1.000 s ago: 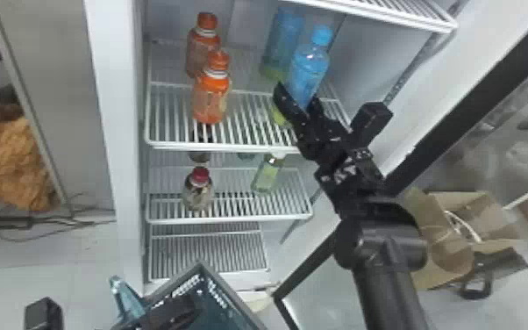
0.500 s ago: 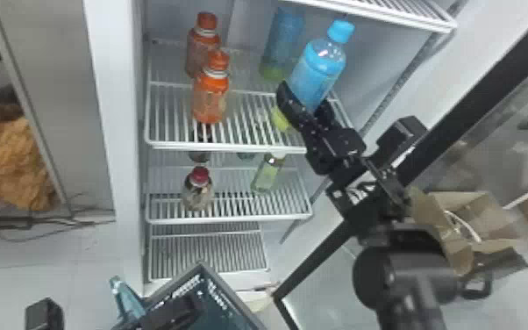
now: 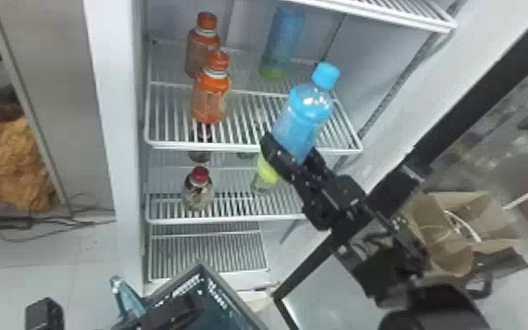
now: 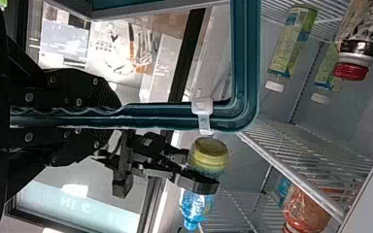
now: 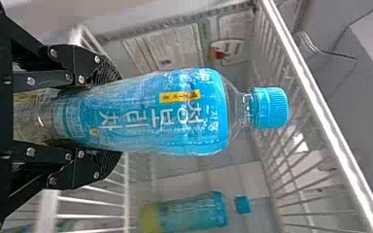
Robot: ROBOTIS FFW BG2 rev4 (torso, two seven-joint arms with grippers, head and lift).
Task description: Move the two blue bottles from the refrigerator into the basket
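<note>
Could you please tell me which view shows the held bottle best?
The right wrist view: the blue bottle, held in the right gripper, shows cap and label up close. The head view shows it tilted; the left wrist view shows its yellowish base and a finger crossing it.

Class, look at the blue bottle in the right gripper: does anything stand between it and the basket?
Nothing visible stands between the blue bottle in the right gripper and the basket, lower down toward the robot's left; probably only the basket's own rim needs clearing.
</note>
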